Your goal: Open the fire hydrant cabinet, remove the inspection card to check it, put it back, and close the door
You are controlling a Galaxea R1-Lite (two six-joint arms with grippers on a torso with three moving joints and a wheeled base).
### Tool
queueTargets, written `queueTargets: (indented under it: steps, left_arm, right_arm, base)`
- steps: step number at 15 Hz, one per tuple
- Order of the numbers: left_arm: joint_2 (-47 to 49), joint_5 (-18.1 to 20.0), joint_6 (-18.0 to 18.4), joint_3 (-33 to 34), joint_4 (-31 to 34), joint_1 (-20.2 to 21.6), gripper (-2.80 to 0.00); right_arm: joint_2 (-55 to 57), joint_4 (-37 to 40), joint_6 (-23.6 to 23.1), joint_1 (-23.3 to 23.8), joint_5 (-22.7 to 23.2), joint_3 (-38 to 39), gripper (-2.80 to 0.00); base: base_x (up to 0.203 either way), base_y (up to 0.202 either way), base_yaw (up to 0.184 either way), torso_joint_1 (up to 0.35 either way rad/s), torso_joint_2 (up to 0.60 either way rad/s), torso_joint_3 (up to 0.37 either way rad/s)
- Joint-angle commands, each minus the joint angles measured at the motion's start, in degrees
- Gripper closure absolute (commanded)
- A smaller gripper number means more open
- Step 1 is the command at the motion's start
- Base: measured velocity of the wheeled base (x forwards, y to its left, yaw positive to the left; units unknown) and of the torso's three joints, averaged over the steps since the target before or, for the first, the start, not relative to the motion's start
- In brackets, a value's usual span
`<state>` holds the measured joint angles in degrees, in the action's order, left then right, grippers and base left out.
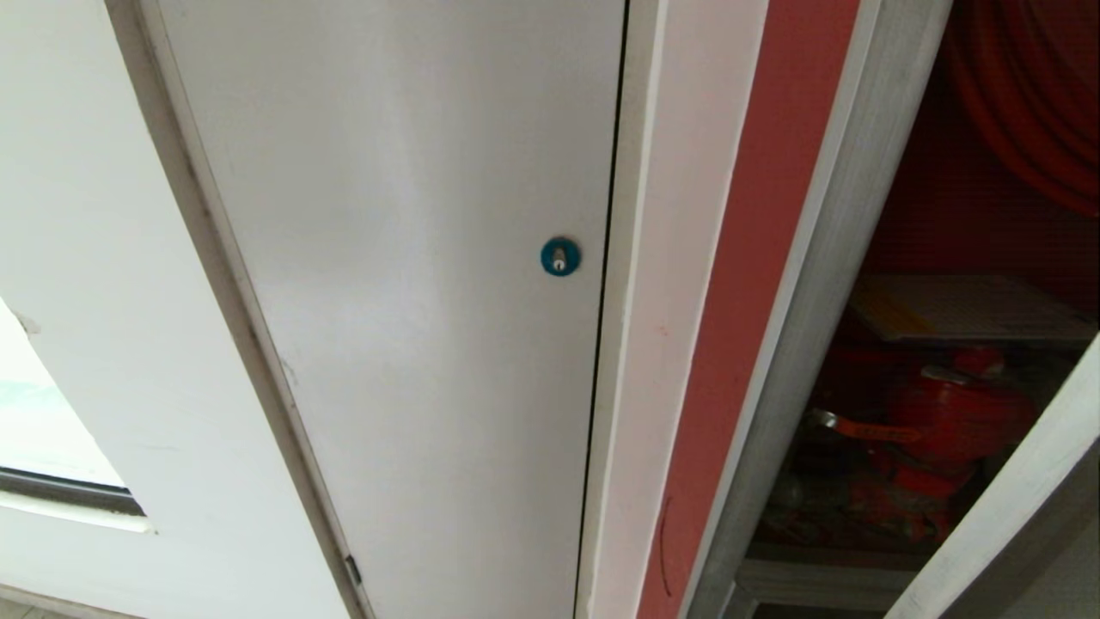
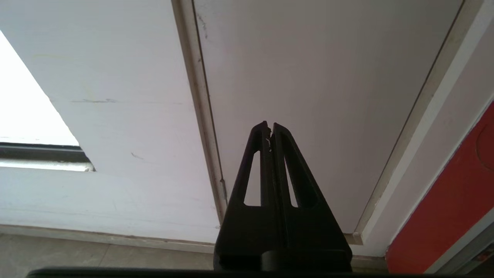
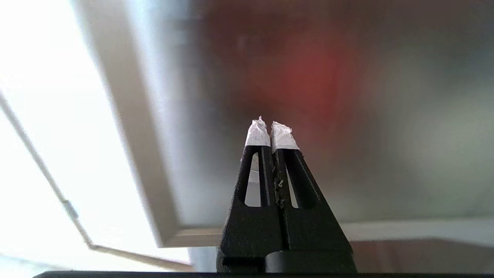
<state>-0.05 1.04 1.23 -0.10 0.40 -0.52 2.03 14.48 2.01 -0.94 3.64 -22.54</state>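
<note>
The fire hydrant cabinet [image 1: 825, 284] fills the right of the head view, edged by a brushed silver frame. Inside show a red hose reel [image 1: 1031, 103], a red valve [image 1: 945, 413] and, above the valve, the flat pale inspection card [image 1: 954, 308] with a yellow patch at its left end. In the right wrist view my right gripper [image 3: 271, 125] is shut and empty, its white-taped tips close to the blurred dark glass of the door [image 3: 386, 116] in its silver frame. My left gripper [image 2: 270, 124] is shut and empty, facing a white panel. Neither gripper shows in the head view.
A white panel door [image 1: 412, 258] with a blue round lock [image 1: 560, 256] fills the middle of the head view. A red wall strip [image 1: 748, 301] lies between it and the cabinet. A pale bar [image 1: 1005, 507] slants across the lower right corner. A window [image 1: 43, 430] is at far left.
</note>
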Motion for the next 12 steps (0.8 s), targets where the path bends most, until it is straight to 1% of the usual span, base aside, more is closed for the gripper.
queueTargets:
  steps: [1,4,8,10,12]
  left_arm:
    - [0.0,0.0,0.0,0.0,0.0,0.0,0.0]
    - [0.0,0.0,0.0,0.0,0.0,0.0,0.0]
    - [0.0,0.0,0.0,0.0,0.0,0.0,0.0]
    - [0.0,0.0,0.0,0.0,0.0,0.0,0.0]
    - [0.0,0.0,0.0,0.0,0.0,0.0,0.0]
  right_arm:
    - [4.3,3.4,0.0,0.0,2.6,-6.3,0.0]
    - [14.3,6.2,0.0,-0.7,11.4,-16.5,0.0]
    - [31.1,8.7,0.0,-1.1,26.5,-26.0,0.0]
    - [39.0,9.1,0.0,-1.1,31.5,-31.4,0.0]
    - [44.9,9.1,-0.6,-1.2,34.0,-35.0,0.0]
  base:
    - [0.0,0.0,0.0,0.0,0.0,0.0]
    - [0.0,0.0,0.0,0.0,0.0,0.0]
    - [0.0,0.0,0.0,0.0,0.0,0.0]
    - [0.0,0.0,0.0,0.0,0.0,0.0]
    - [0.0,0.0,0.0,0.0,0.0,0.0]
